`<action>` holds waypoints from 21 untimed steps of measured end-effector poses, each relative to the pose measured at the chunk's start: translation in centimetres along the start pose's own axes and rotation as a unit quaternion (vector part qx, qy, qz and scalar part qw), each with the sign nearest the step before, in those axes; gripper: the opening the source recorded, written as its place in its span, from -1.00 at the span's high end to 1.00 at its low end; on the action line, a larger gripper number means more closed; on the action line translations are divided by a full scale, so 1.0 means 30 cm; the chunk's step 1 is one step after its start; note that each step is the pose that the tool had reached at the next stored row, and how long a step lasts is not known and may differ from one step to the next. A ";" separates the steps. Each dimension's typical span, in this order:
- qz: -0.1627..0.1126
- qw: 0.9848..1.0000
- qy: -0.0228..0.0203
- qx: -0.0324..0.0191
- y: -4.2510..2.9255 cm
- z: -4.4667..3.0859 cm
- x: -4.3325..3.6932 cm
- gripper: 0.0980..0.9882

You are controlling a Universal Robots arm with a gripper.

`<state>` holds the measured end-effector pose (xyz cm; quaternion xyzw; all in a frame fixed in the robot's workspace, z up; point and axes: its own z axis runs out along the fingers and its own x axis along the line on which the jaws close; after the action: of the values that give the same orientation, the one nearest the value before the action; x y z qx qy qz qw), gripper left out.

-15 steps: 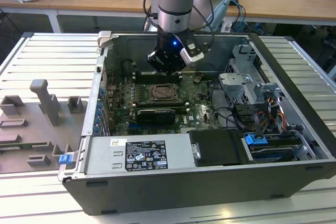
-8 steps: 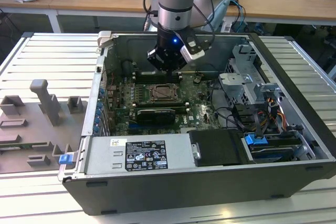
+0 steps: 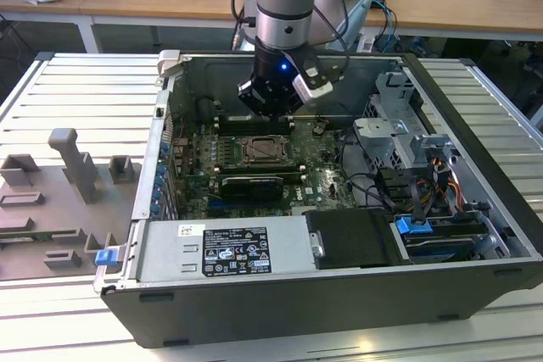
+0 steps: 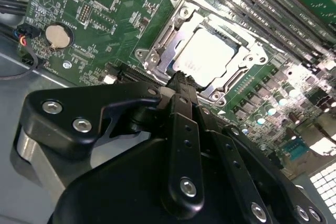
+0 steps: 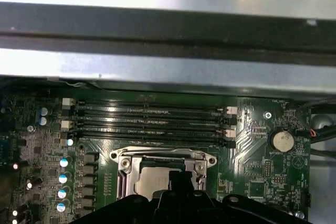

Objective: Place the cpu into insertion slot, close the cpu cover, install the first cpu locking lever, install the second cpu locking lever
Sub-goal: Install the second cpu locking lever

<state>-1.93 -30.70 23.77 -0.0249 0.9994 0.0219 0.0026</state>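
The cpu [image 4: 210, 56] shows its pale metal face inside the insertion slot [image 3: 259, 152] on the green board. The silver cpu cover [image 4: 157, 48] lies flat around it, with the chip showing through its window. In the first wrist view the cpu [image 5: 149, 182] and the cover frame [image 5: 163, 156] sit just beyond my fingertips. My gripper [image 4: 178, 80] hangs just above the socket's far edge, shut with nothing in it. In the exterior view the gripper [image 3: 270, 112] is over the far side of the socket. The locking levers appear to lie flat along the cover's sides.
Long black memory slots [image 5: 152, 119] run beside the socket, with the case wall [image 5: 168, 72] behind them. A coin battery [image 4: 56, 35] sits on the board. A graphics card [image 3: 246, 186], a power supply [image 3: 225, 250] and a drive cage [image 3: 399, 137] crowd the case.
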 end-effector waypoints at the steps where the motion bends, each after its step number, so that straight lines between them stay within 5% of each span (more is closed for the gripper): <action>1: 0.000 1.000 0.000 0.000 -0.004 0.000 0.000 0.98; 5: 0.000 1.000 0.000 0.000 -0.033 -0.001 0.002 0.98; 12: 0.000 1.000 0.000 0.000 -0.034 -0.027 0.002 0.98; 21: 0.000 1.000 0.000 0.000 -0.062 -0.028 0.003 0.98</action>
<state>-1.93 -32.60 24.54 -0.0249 0.9994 0.0219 0.0026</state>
